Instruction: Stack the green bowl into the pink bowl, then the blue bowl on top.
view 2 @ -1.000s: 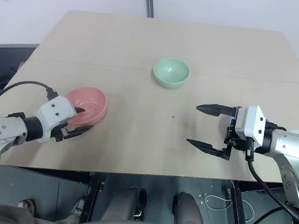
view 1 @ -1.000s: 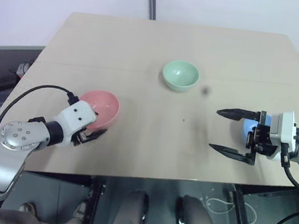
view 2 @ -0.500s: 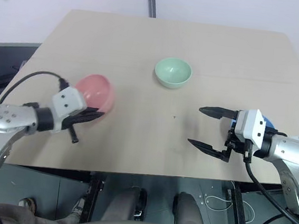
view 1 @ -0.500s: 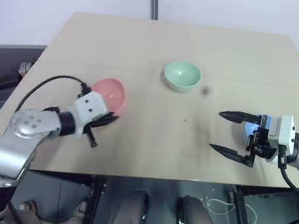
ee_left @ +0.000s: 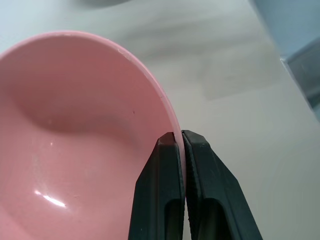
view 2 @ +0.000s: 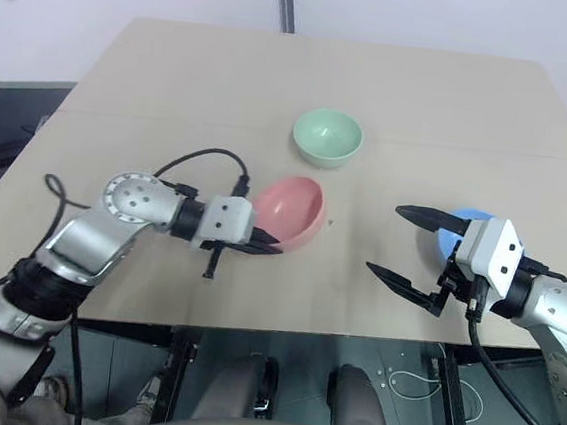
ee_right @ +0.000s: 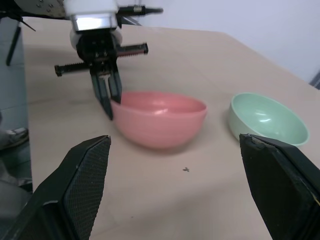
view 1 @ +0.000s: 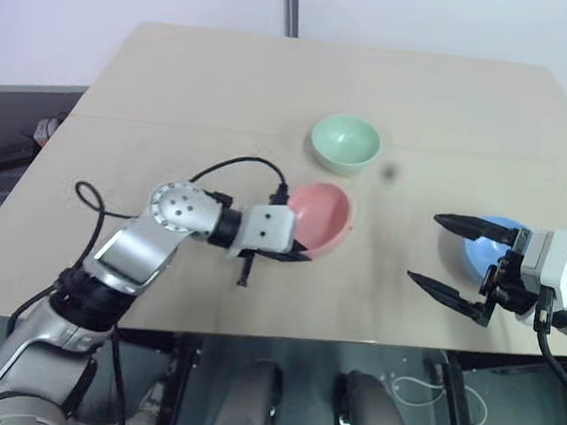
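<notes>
A: Head views: what has changed?

B: The left gripper [view 1: 295,254] has carried the pink bowl [view 1: 320,216] from the table's [view 1: 205,84] left side to the centre, just in front of the green bowl [view 1: 345,141]. Judgement: the base bowl now sits within easy reach of both arms. The left forearm reaches across to the right. The right gripper [view 2: 409,247] hovers released beside the blue bowl [view 2: 454,234].

A: Left wrist view?

B: Both fingers [ee_left: 160,195] are clenched on the pink bowl's rim, one inside, one outside.

A: Right wrist view?

B: The wide-spread fingers [ee_right: 80,185] point level at the pink bowl, which looks tilted and slightly raised. The green bowl rests apart, untouched.
</notes>
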Robot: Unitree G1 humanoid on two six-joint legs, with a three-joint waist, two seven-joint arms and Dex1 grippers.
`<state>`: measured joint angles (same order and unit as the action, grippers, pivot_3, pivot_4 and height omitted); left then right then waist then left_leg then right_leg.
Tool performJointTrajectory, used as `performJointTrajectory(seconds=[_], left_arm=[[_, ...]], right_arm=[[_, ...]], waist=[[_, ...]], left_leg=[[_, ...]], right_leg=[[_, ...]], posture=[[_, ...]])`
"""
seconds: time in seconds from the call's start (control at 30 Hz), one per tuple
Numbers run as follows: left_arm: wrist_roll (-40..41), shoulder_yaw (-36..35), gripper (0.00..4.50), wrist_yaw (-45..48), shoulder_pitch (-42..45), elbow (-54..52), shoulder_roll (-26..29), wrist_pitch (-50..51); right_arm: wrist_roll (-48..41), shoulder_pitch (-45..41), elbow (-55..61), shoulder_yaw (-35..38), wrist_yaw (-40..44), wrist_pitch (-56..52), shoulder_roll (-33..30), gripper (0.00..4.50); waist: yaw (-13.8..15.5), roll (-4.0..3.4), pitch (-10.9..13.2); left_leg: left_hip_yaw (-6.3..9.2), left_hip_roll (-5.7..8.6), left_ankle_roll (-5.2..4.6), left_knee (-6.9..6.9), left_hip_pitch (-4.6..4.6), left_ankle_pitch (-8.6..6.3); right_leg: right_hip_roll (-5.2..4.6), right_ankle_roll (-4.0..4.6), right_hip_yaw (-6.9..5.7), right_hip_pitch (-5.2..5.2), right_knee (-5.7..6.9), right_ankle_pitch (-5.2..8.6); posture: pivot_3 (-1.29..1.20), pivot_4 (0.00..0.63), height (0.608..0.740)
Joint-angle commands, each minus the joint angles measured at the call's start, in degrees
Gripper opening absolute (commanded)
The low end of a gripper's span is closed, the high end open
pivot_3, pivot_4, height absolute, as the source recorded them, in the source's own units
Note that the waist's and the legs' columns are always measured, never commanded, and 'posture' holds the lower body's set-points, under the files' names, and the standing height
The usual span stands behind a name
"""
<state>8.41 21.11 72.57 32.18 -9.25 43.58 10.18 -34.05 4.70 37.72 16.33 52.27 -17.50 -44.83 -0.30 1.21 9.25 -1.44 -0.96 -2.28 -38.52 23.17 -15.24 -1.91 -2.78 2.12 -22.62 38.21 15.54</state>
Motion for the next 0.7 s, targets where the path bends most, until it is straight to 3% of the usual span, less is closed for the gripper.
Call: performJointTrajectory(seconds=[0.03, 0.07, 0.1, 0.23, 0.37, 0.47, 0.57, 0.7], left_arm=[[-2.0, 0.0, 0.06, 0.7, 2.5, 3.8, -1.3, -5.0], [-2.2, -0.1, 0.70, 0.8, 2.9, 4.8, -1.9, -5.7], [-2.0, -0.2, 0.94, 0.8, 3.2, 5.2, -2.6, -6.0], [0.1, -4.4, 2.74, -1.7, 3.2, 2.7, -3.9, -4.2], [3.8, -11.6, 2.74, -1.8, 3.2, 0.8, 1.0, 1.9], [1.8, -14.5, 2.74, -3.0, 6.9, 6.0, 3.8, 0.0], [-3.0, -13.5, 2.74, -4.5, 14.8, 16.8, 3.2, -8.4], [-14.7, -6.8, 2.74, -10.9, 26.6, 35.8, -1.5, -22.9]], right_arm=[[-0.4, 0.6, 2.3, 2.3, -1.8, 0.2, 0.1, 4.50], [-0.1, 0.8, 2.4, 2.3, -2.1, 0.4, 0.2, 4.50], [0.0, 0.9, 2.5, 2.1, -2.3, 0.6, 0.2, 4.50], [0.2, 0.4, 2.4, 1.7, -3.3, 1.0, 0.4, 4.50], [0.2, -1.7, 1.2, 0.5, -4.0, 0.8, 0.6, 4.50], [0.6, -3.5, 0.2, -0.7, -4.4, 1.1, 1.1, 4.50], [1.9, -4.9, -0.9, -2.1, -4.7, 1.9, 2.0, 4.50], [2.7, -6.7, -1.5, -3.2, -5.3, 2.0, 2.9, 4.50]], waist=[[-0.1, 0.00, 0.0], [-0.1, -0.01, 0.0], [-0.1, -0.01, 0.0], [-0.1, -0.01, 0.0], [-0.4, -0.01, 0.0], [-0.3, -0.04, 0.0], [0.8, -0.04, 0.0], [1.7, -0.03, 0.0]], left_leg=[[0.01, -0.01, 0.00, 0.00, 0.01, 0.00], [0.02, -0.01, 0.00, 0.00, 0.01, 0.00], [0.03, -0.01, 0.00, 0.00, 0.01, 0.00], [0.06, -0.01, -0.01, -0.09, 0.11, 0.00], [0.26, -0.06, -0.01, -0.30, 0.38, 0.00], [0.29, -0.08, 0.00, -0.46, 0.48, 0.00], [0.42, -0.01, -0.01, -0.74, 0.53, 0.00], [0.51, 0.22, -0.04, -0.90, 0.53, 0.00]], right_leg=[[0.02, 0.00, 0.00, -0.01, 0.00, 0.00], [0.02, 0.00, -0.01, -0.02, 0.00, 0.00], [0.02, 0.00, -0.03, -0.01, 0.01, 0.00], [0.00, 0.00, -0.06, -0.03, 0.01, 0.00], [0.00, 0.00, -0.27, -0.19, 0.09, 0.00], [0.01, 0.00, -0.32, -0.35, 0.31, 0.00], [0.01, -0.01, -0.49, -0.28, 0.44, 0.00], [-0.06, -0.03, -0.55, -0.14, 0.45, 0.00]], posture=[[0.00, 0.150, 0.740], [0.00, 0.150, 0.740], [0.00, 0.150, 0.740], [0.00, 0.150, 0.740], [0.00, 0.150, 0.740], [0.00, 0.150, 0.740], [0.00, 0.150, 0.740], [0.00, 0.150, 0.740]])
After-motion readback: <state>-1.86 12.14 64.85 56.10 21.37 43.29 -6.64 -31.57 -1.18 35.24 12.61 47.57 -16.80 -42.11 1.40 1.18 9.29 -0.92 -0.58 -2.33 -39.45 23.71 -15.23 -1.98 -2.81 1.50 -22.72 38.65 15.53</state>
